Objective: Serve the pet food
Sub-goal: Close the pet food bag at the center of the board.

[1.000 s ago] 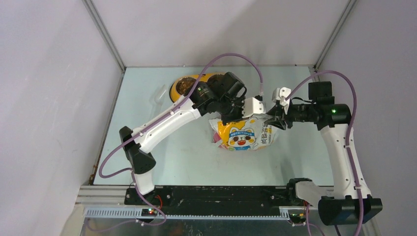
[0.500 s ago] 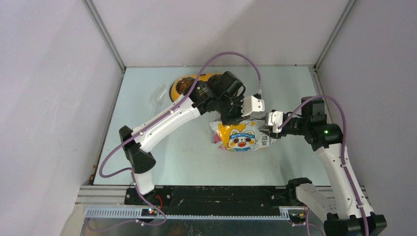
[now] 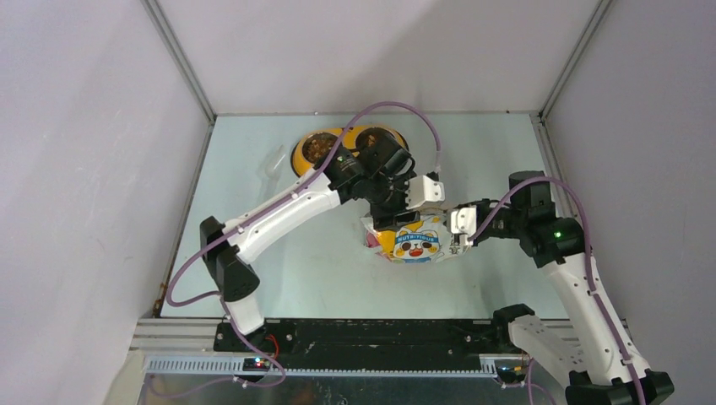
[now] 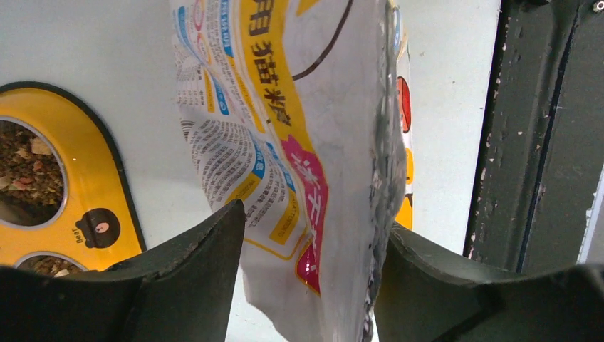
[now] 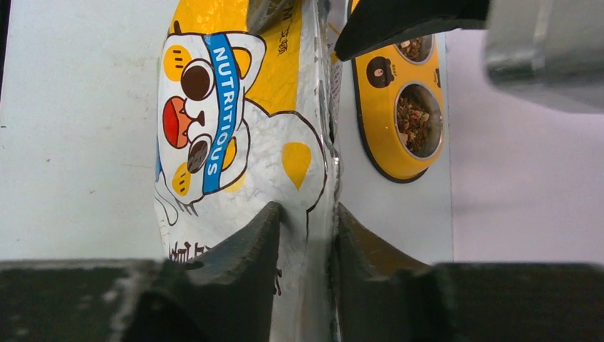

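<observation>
The pet food bag (image 3: 414, 240), yellow and white foil with a cartoon cat, stands mid-table between both arms. My left gripper (image 3: 395, 213) is at its top edge. In the left wrist view its jaws (image 4: 310, 235) stand apart around the bag (image 4: 320, 128), loosely touching it. My right gripper (image 3: 457, 240) is at the bag's right side. In the right wrist view it (image 5: 306, 221) is closing on the bag's side seam (image 5: 242, 128). Brown kibble (image 3: 318, 149) fills the steel cups of the yellow double bowl (image 3: 371, 132), which lies behind the bag.
A clear plastic scoop (image 3: 274, 164) lies left of the bowl. The bowl (image 4: 92, 185) with kibble (image 4: 25, 171) appears at the left of the left wrist view. The black base rail (image 4: 527, 142) runs along the near table edge. Grey walls enclose the table.
My left gripper has opened from shut on the bag's top. My right gripper has turned and is closing on the bag's right edge. The bag now looks narrower.
</observation>
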You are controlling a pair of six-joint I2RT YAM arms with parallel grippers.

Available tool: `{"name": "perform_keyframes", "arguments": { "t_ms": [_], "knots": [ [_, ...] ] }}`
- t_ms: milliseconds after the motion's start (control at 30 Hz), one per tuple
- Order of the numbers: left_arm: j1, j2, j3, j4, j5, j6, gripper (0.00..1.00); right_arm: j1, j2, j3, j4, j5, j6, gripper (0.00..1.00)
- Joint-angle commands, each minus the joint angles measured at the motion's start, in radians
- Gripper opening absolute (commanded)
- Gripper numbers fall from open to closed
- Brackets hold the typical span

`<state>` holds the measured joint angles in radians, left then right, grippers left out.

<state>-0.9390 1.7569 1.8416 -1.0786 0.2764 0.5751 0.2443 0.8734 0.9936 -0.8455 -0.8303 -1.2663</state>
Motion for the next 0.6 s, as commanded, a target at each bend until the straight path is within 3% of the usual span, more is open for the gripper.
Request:
{"name": "perform_keyframes", "arguments": {
  "t_ms": [0, 133, 400, 567],
  "knots": [
    [0.014, -0.085, 0.012, 0.03, -0.004, -0.003, 0.67, 0.035, -0.022, -0.001, -0.002, 0.047, -0.036, 0.31],
    [0.032, -0.089, 0.023, 0.02, 0.019, -0.011, 0.68, 0.058, -0.024, -0.006, 0.019, 0.096, -0.025, 0.29],
    [0.046, -0.097, 0.011, 0.006, 0.035, -0.006, 0.71, 0.119, -0.035, -0.076, 0.096, 0.22, -0.025, 0.35],
    [0.054, -0.118, -0.012, -0.017, 0.042, 0.009, 0.7, 0.126, -0.039, -0.075, 0.13, 0.252, 0.005, 0.27]
  ]
}}
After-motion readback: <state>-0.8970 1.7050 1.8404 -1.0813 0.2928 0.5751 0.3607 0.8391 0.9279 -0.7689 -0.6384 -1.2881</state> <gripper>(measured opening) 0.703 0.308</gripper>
